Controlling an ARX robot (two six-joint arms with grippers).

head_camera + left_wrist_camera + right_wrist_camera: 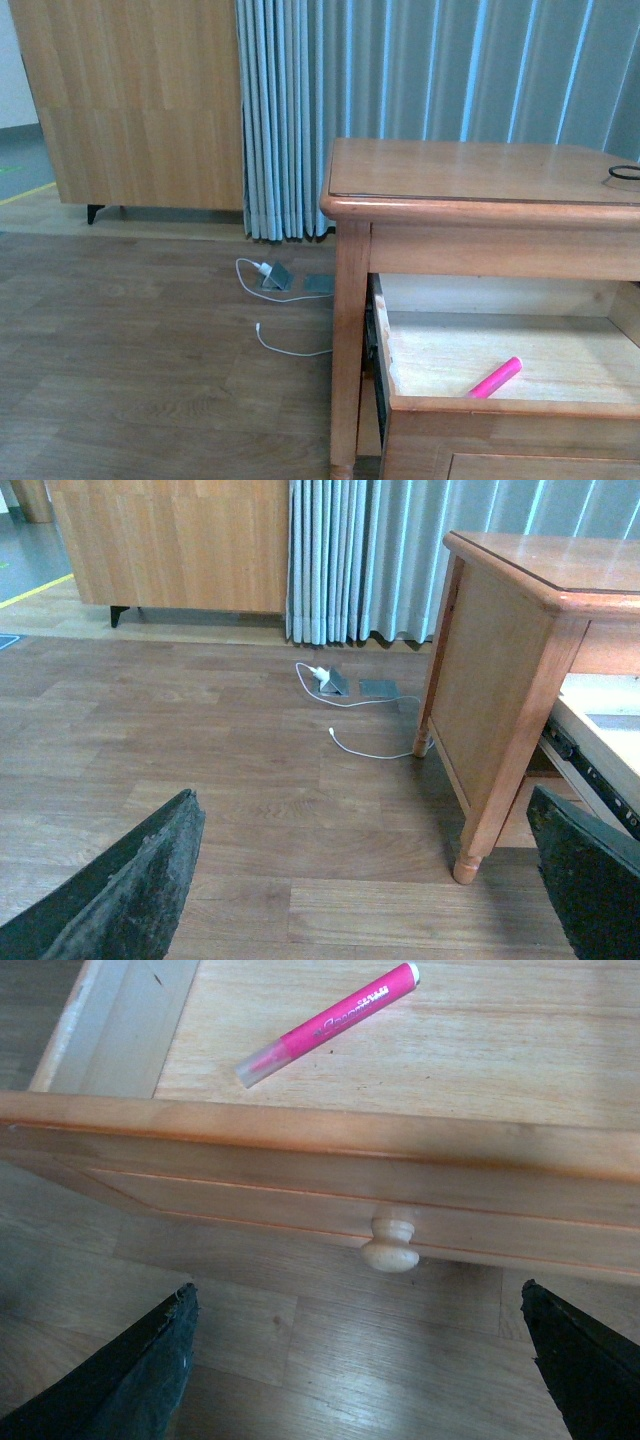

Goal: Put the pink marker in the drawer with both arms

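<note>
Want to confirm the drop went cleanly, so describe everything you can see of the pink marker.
The pink marker is a slim, bright pink, plastic-looking stick with dark print along its barrel, a clear pale cap at one end and a whitish tip at the other. It lies flat and diagonal on the bare pale-wood floor of the open drawer, its capped end close behind the front wall but apart from it. Only the drawer floor touches it.

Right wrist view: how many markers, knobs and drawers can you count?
pink marker: 1
knob: 1
drawer: 1
Total: 3
</note>
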